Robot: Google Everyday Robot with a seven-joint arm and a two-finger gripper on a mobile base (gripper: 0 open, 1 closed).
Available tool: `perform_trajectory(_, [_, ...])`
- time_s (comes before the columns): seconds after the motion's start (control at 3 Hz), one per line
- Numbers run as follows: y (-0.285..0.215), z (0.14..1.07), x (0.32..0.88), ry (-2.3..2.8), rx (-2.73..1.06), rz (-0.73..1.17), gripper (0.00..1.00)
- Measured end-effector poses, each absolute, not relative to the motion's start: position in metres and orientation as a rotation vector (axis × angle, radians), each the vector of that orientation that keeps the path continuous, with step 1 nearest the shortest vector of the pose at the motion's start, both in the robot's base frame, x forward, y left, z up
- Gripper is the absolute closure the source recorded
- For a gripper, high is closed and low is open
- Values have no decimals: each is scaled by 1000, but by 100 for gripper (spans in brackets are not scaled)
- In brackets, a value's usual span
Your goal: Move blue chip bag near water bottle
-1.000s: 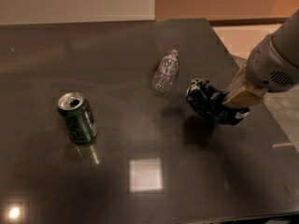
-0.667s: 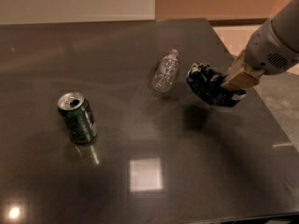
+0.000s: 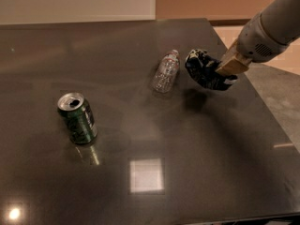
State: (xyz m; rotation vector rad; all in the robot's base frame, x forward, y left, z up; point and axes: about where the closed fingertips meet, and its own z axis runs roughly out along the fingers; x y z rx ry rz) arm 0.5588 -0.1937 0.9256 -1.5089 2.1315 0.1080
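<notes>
My hand [image 3: 224, 74] grips the bag [image 3: 200, 68] (crinkly foil, surely light, best pinched by an edge) above the table [image 3: 215, 172], beside the bottle [image 3: 166, 72].

1. The gripper [image 3: 224, 74] clasped the blue chip bag [image 3: 202, 69] from the bag's 3 o'clock side, holding it off the dark table [image 3: 197, 163].
2. The bag hung just beside the water bottle [image 3: 166, 72], at its 3 o'clock, with a small gap between them.
3. The bottle lay on its side, cap toward 1 o'clock.
4. An opened green soda can [image 3: 78, 118] stood upright, well apart at the bottle's 8 o'clock.

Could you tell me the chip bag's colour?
Chip bag: navy, white patches, camera view; the gripper holds it beside the water bottle.
</notes>
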Motion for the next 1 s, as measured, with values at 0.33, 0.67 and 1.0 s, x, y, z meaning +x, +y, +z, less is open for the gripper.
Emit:
perform_trajectory(0.33, [-193, 915, 575, 2104, -1516, 108, 58])
perform_trajectory(0.67, [-191, 906, 585, 2088, -1529, 119, 35])
perform_trajectory(1.0, [-189, 898, 588, 2074, -1539, 130, 12])
